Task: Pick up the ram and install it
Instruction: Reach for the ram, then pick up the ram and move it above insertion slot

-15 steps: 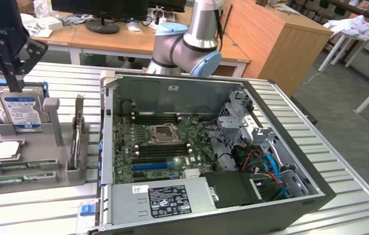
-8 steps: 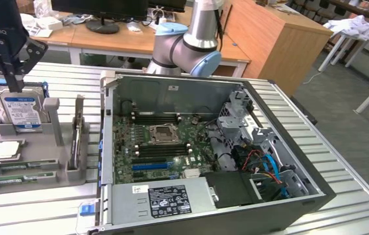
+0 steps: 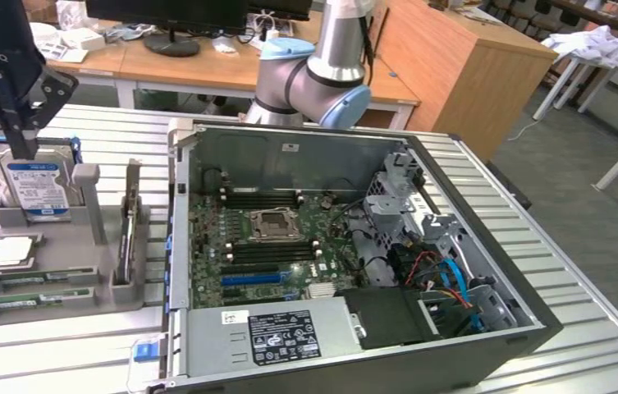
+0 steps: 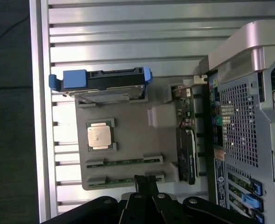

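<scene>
A ribbed silver metal table (image 3: pixel 57 349) stands in an office with wooden desks (image 3: pixel 451 57). On it, beside an open black computer case (image 3: pixel 538 328), a grey plastic holder (image 4: pixel 132 135) cradles the long, thin green circuit-board ram (image 4: pixel 121 180). The ram's long axis points toward the case. The black gripper (image 4: pixel 146 180) hangs above the holder, fingers pressed together on nothing.

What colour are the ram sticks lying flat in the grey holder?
Green. The ram sticks show best in the wrist view.

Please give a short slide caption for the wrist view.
Shut jaws above the tray with two ram sticks, processor and hard drive.
</scene>
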